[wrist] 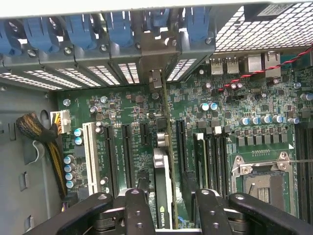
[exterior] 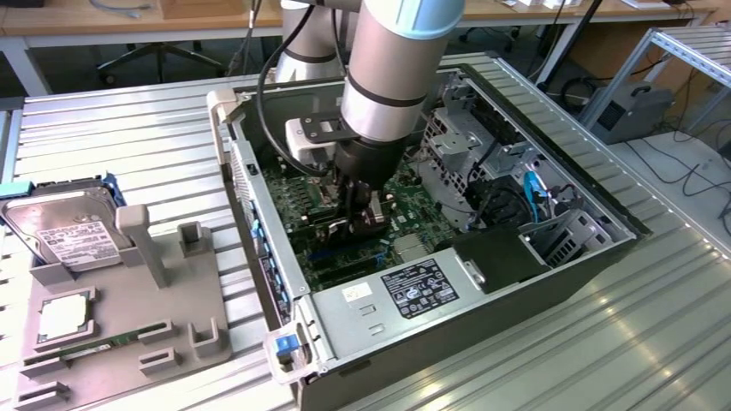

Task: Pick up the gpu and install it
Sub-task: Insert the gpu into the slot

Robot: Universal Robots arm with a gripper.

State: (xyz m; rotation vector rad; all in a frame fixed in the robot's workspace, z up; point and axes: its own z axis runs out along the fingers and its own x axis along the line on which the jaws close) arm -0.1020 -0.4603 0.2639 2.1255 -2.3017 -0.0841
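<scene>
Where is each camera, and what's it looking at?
Exterior view: high up, off the arm, looking down into the open black computer case; the silver-grey robot arm and black gripper show.
Wrist view: on the wrist, facing the green motherboard; the gripper sits either side of the slim black gpu card.
Shared: motherboard and gripper.

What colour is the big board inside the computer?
The board is green; the wrist view shows it best.

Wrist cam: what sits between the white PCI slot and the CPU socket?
In the wrist view: the gpu, standing edge-on, flanked by black expansion slots on the motherboard.
</scene>
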